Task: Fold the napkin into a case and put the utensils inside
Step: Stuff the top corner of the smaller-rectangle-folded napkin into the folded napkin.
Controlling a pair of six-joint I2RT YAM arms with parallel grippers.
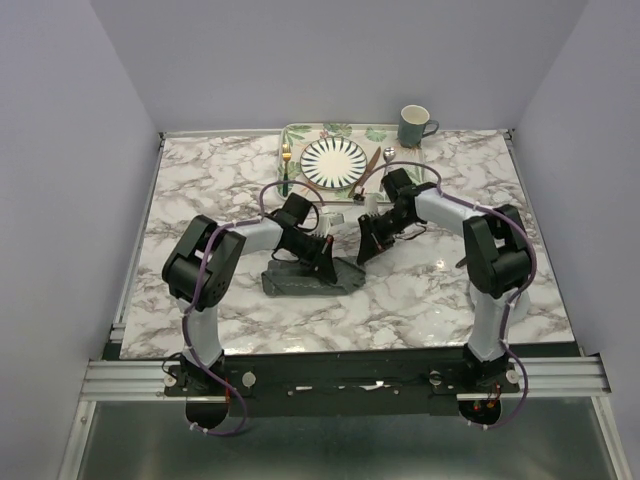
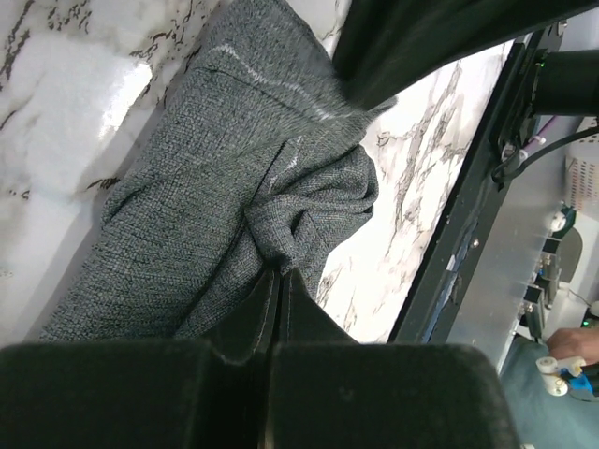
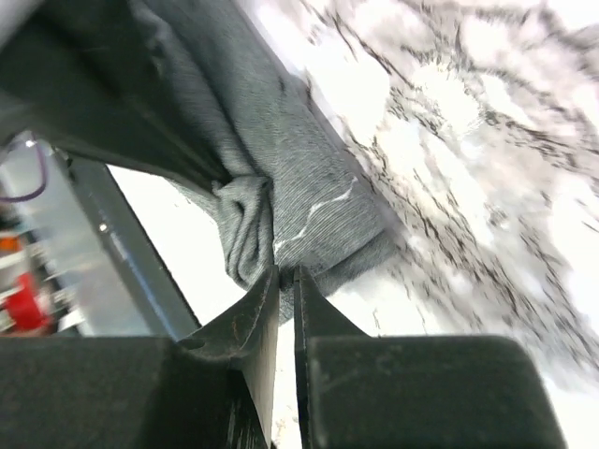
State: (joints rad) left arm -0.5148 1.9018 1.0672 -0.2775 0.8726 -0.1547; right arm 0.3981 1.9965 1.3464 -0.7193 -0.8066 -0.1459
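The dark grey napkin (image 1: 308, 279) lies bunched in a long folded heap on the marble table, between the arms. My left gripper (image 1: 326, 262) is over its middle. In the left wrist view the jaws (image 2: 280, 273) are shut on a raised fold of the napkin (image 2: 215, 196). My right gripper (image 1: 366, 250) is at the heap's right end, its jaws (image 3: 286, 271) nearly closed and holding nothing. The gold fork (image 1: 286, 165), brownish knife (image 1: 372, 170) and silver spoon (image 1: 388, 155) lie beside the striped plate (image 1: 335, 160) at the back.
The plate and cutlery rest on a leaf-patterned tray (image 1: 300, 131) at the far edge. A grey-green mug (image 1: 414, 126) stands at its right. The table's metal front rail (image 1: 340, 375) runs along the near edge by the arm bases.
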